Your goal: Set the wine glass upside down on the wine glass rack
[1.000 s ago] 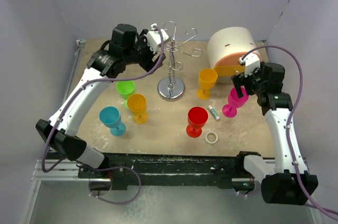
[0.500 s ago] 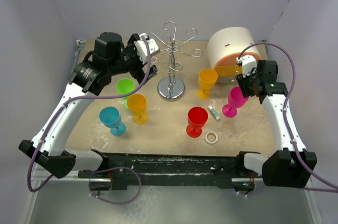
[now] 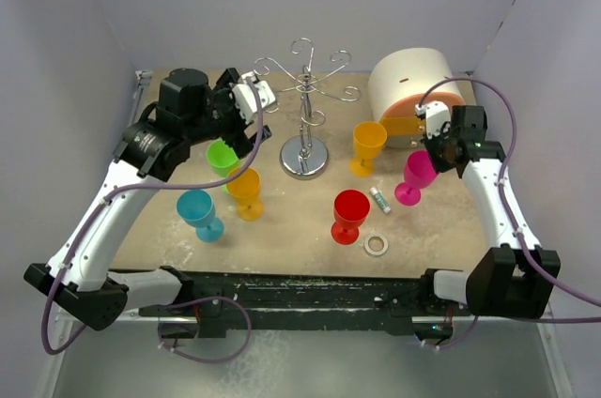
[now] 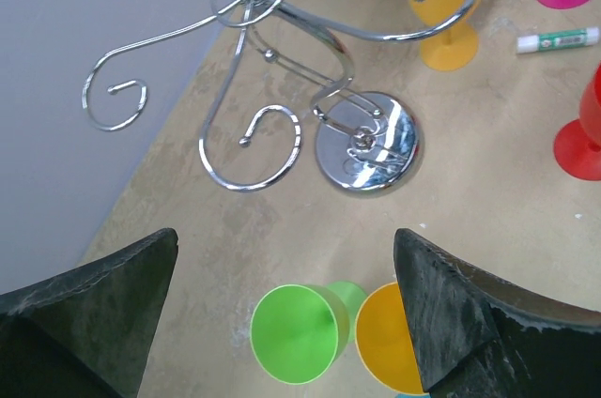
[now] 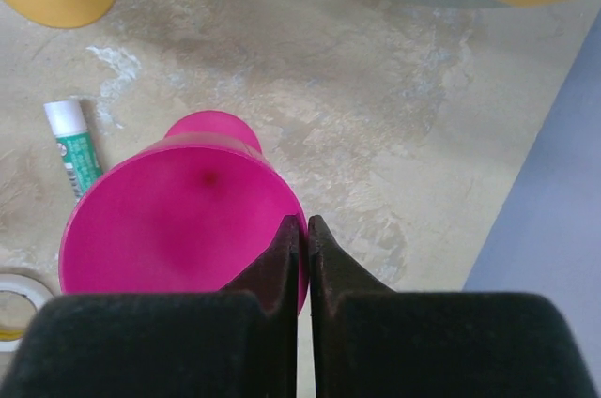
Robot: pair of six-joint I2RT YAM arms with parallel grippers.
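A worn, tan, blotchy counter (image 3: 291, 220) sits boxed in by plain pale lavender walls (image 3: 282, 4). At its back centre stands the shiny chrome wire wine glass rack (image 3: 305, 126), with a round mirror base, a thin pole and curled arms. The magenta plastic wine glass (image 3: 418, 171) stands upright towards the right edge, well apart from the rack and just in front of a round white-and-orange drawer box (image 3: 408, 79). The right fingers (image 5: 282, 262) are clenched on the right side of its rim, one inside the bowl and one outside. The left fingers (image 4: 103, 299) are spread wide and grasp nothing, hanging above a green plastic glass (image 4: 296, 332) and an orange one (image 4: 385, 346), left of the rack. The right wrist view shows the pinch on the rim, beside a green-and-white tube (image 5: 75, 159). Only the left wrist view shows the rack's arms bare from close up.
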